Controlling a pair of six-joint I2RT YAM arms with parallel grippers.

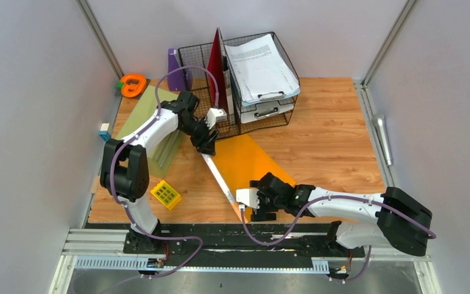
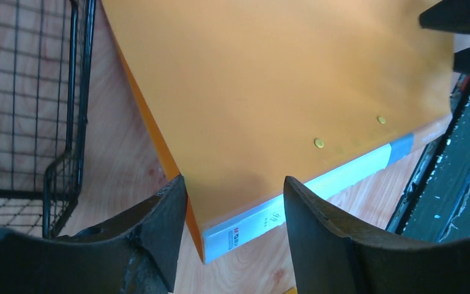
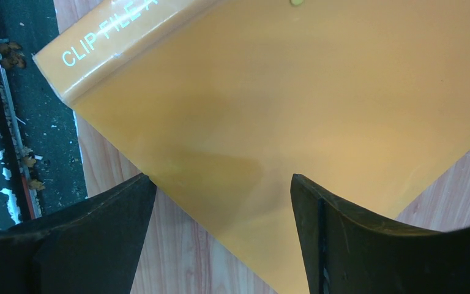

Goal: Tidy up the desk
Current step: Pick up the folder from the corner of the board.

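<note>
1. My left gripper point(image 2: 233, 179) is released: the jaws stand apart and straddle the far corner of the orange clip file point(image 1: 251, 162), at the spine end with the pale label. I can't tell whether either finger touches it.
2. My right gripper point(image 3: 223, 177) is also released, jaws wide. The file's near edge runs between them, close to the corner where the spine reads "CLIP FILE". Contact is not clear here either.
3. The file sits mid-desk, turned diagonally, with its spine running from my left gripper down toward my right one. Its near corner is close to the black rail at the front edge.
4. The desk point(image 1: 336, 122) is a light wood-grain top filling the space between the grey walls. My arm bases are at its near edge.
5. At the back is a wire rack point(image 1: 202, 52) with a red folder point(image 1: 217, 64) standing upright in it. A purple folder point(image 1: 174, 67) is just beside its left side.
6. To the right of the rack, stacked wire trays hold a paper stack point(image 1: 260, 64) on top.
7. On the left side, a green folder point(image 1: 141, 110) lies flat under my left arm.
8. An orange tape dispenser point(image 1: 133, 84) is at the far left corner.
9. A yellow grid block point(image 1: 166, 194) is near my left base.
10. A small blue-white block point(image 1: 104, 130) is at the left edge.
11. A silver cylinder point(image 1: 382, 138) lies on the right rail.
</note>
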